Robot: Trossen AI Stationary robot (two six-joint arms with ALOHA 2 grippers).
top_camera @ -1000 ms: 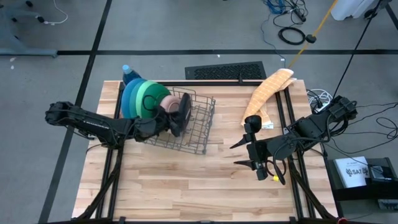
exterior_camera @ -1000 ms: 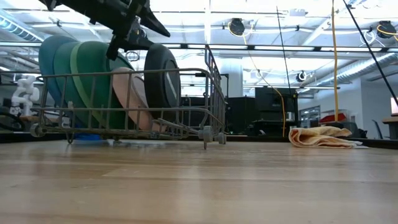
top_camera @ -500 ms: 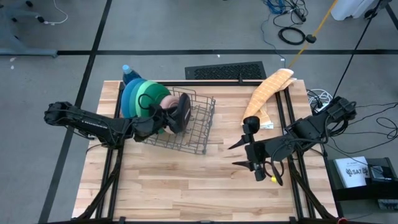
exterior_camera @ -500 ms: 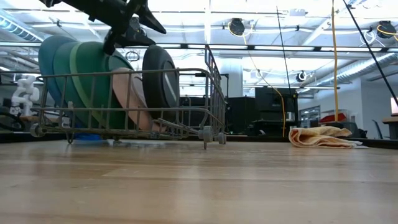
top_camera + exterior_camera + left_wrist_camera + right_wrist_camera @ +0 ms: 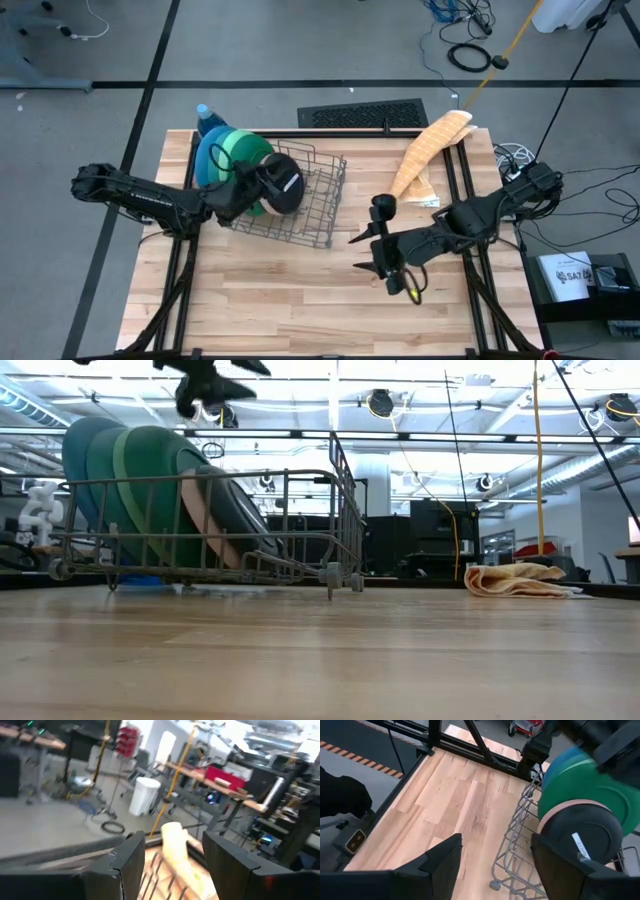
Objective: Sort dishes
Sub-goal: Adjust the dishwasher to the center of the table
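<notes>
Wooden planks make up the table [image 5: 300,290], seen from straight above, with a grey workshop floor around it. Nearest the front edge, the right gripper [image 5: 378,255] hovers over bare wood at centre right, its two fingers spread apart and holding nothing.

Farther back on the left half sits a wire dish rack [image 5: 305,200]. Five plates stand on edge inside it, leaning against one another. The black plate [image 5: 282,185] is the outermost, tilted well back onto the pink plate [image 5: 559,810], of which only a rim shows. Behind those come the green plate [image 5: 243,152], the teal plate [image 5: 103,465] and the blue plate [image 5: 209,160] at the far end of the stack.

The left gripper [image 5: 242,190] is just beside the black plate at the rack's left side and, in the low view, above the rack; its fingers are apart and grip nothing.

Behind the rack stands a blue soap bottle [image 5: 204,117]. On the far right of the table lies a yellow cloth [image 5: 430,150].
</notes>
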